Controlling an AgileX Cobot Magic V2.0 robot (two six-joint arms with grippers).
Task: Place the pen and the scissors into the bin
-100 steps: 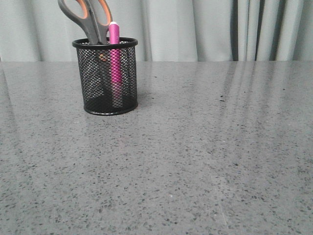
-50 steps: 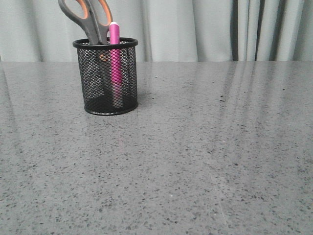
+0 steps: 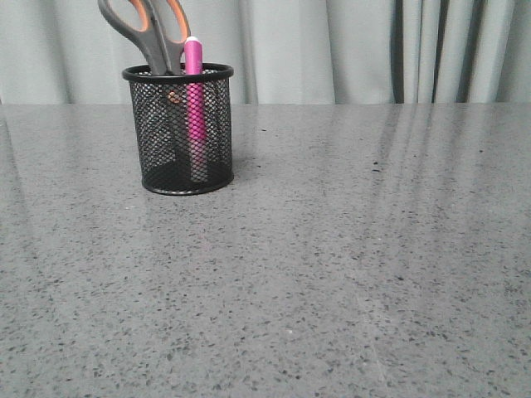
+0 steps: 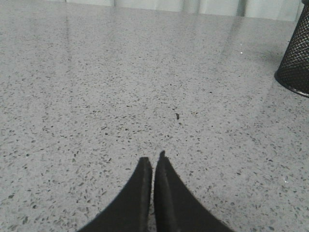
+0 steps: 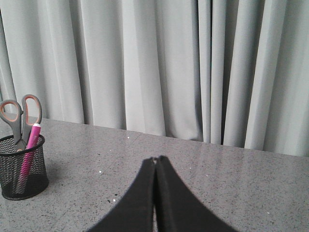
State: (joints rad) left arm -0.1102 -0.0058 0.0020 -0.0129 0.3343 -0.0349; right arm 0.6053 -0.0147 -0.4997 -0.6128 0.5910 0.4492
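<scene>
The black mesh bin [image 3: 178,128] stands upright on the grey speckled table at the back left. The pink pen [image 3: 194,91] stands inside it, its pale tip just above the rim. The scissors [image 3: 149,29] stand in it too, blades down, grey and orange handles sticking out. The right wrist view shows the bin [image 5: 21,166] with the pen [image 5: 28,150] and scissors [image 5: 21,113] far off to one side. My left gripper [image 4: 153,159] is shut and empty over bare table, the bin's base [image 4: 294,72] at the frame edge. My right gripper [image 5: 155,159] is shut and empty. Neither gripper shows in the front view.
The grey speckled table [image 3: 332,265] stretches out in front of and to the right of the bin. A pale pleated curtain [image 3: 348,50] hangs behind the table's far edge.
</scene>
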